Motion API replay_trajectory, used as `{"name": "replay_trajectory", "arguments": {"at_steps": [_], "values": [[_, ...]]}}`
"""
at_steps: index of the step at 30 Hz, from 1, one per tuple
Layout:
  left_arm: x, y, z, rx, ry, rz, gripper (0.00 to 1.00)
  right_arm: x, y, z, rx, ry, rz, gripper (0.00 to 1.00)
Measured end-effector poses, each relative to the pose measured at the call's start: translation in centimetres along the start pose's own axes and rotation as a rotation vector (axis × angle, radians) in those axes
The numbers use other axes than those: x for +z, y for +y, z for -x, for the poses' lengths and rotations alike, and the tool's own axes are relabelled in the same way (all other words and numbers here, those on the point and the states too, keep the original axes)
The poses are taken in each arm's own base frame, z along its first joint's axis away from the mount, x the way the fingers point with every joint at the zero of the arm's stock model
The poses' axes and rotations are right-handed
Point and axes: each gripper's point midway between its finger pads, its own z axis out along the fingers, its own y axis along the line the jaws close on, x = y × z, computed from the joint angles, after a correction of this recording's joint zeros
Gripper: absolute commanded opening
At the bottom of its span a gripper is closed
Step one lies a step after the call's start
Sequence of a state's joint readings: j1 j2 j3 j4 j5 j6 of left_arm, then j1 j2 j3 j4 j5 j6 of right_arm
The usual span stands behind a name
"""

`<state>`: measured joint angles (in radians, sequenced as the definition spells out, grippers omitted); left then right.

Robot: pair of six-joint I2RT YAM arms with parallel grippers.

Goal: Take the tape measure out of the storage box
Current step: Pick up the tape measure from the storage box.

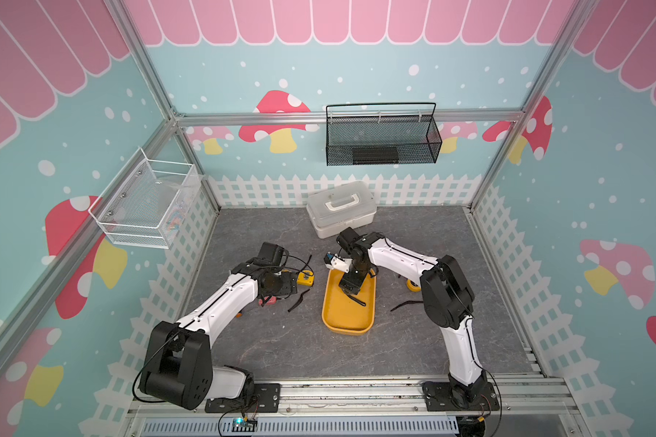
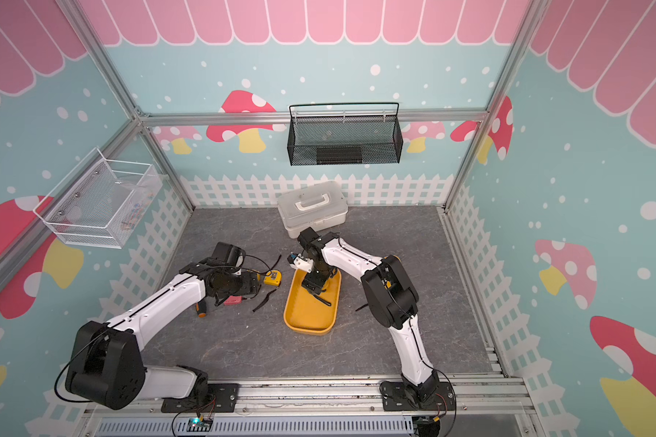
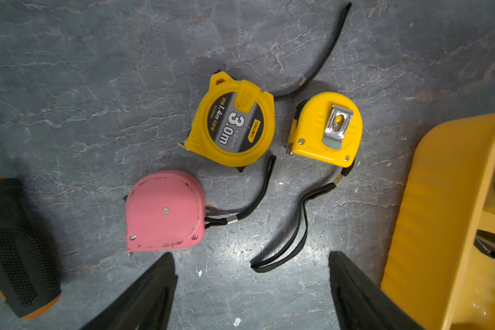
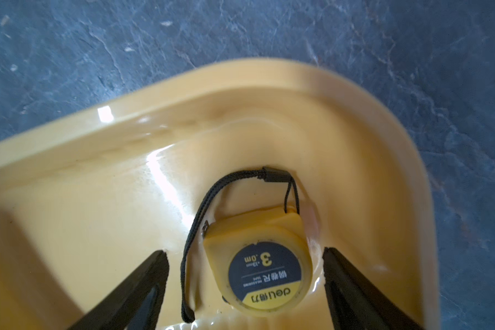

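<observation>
Quick status from us: the tape (image 4: 257,265) is lying flat, label up, on the floor of the box (image 4: 183,94), at its far end and tucked close to a rounded corner. The right end effector (image 4: 244,251) is down inside the box right over it. Its jaws are released and apart, with one finger on each side of the tape body. As far as we can tell there's a sliver of gap on both sides, so nothing is grasped yet. In both top views the tape itself is hidden under that arm.

What the next move turns on is that the tape sits between the fingers, not off to one side. So we reckon it only needs a squeeze and then a lift straight up. The body is a squarish puck with no real long axis to line up with.

The strap (image 4: 189,257) loops out on one side, between one finger and the case. Our guess is it gets pinched in too, which is probably fine but might make the grip a bit squishy.

The left end effector (image 3: 249,255) hangs released and empty over the worktop (image 3: 69,85), left of the box. Below it are a pink tape (image 3: 165,210), a labelled yellow tape (image 3: 232,121) and a clip-up yellow tape (image 3: 326,128), all outside the box. So the right arm is clearly the nearer one, and we don't think the left is needed here
</observation>
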<state>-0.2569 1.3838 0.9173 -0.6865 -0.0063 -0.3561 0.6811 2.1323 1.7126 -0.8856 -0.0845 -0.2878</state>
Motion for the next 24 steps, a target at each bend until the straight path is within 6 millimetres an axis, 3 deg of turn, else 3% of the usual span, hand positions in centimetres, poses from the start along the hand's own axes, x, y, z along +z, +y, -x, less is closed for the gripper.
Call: {"name": "replay_trajectory", "arguments": {"at_steps": [14, 24], "values": [[0.1, 0.0, -0.1, 0.000, 0.003, 0.001, 0.85, -0.1, -1.3, -0.6, -0.010, 0.013, -0.031, 0.78], [0.1, 0.1, -0.2, 0.000, 0.004, 0.001, 0.85, 0.4, -1.2, -0.6, -0.024, 0.018, -0.025, 0.68]]}}
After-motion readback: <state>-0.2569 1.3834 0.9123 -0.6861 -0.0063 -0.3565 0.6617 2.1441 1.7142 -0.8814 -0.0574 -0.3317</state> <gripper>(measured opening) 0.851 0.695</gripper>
